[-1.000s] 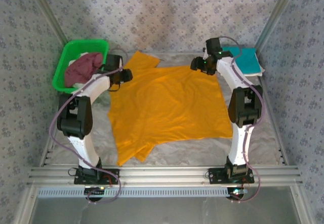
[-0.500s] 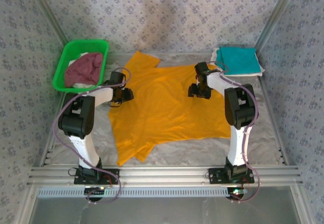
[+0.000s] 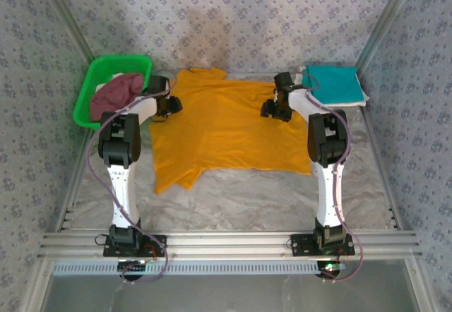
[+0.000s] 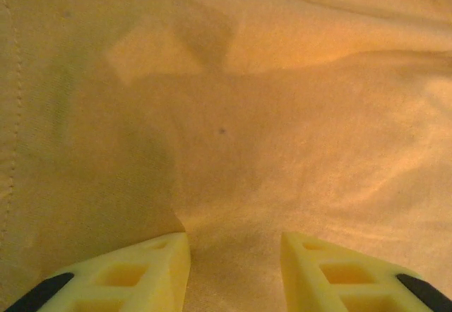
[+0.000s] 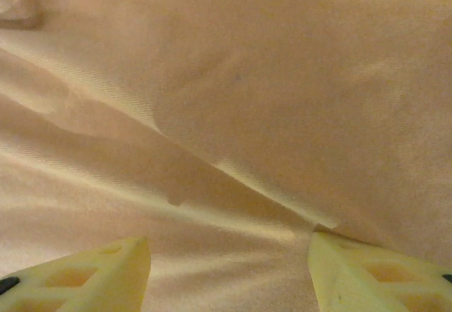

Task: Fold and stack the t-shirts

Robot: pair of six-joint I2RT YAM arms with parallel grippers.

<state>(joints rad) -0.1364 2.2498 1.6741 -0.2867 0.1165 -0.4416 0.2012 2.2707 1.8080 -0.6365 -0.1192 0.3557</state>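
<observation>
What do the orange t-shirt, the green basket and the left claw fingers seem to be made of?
Orange t-shirt: soft matte cloth, probably cotton knit; it wrinkles and shows a stitched seam. Green basket: likely moulded plastic, stiff even rim. Left claw fingers: pale yellow, probably plastic, with hollow cut-outs.

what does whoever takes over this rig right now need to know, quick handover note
left pincer: open, jaws apart just above the large orange-yellow cloth t-shirt, near its far left edge.
right pincer: open, over the same shirt's far right part.
things: orange shirt spread out mid-table, unfolded. folded teal cloth t-shirt at far right, on a white cloth layer. crumpled maroon cloth t-shirt in the green plastic basket.
done: teal one folded and placed.
left: fold orange, then maroon, stack both.
</observation>
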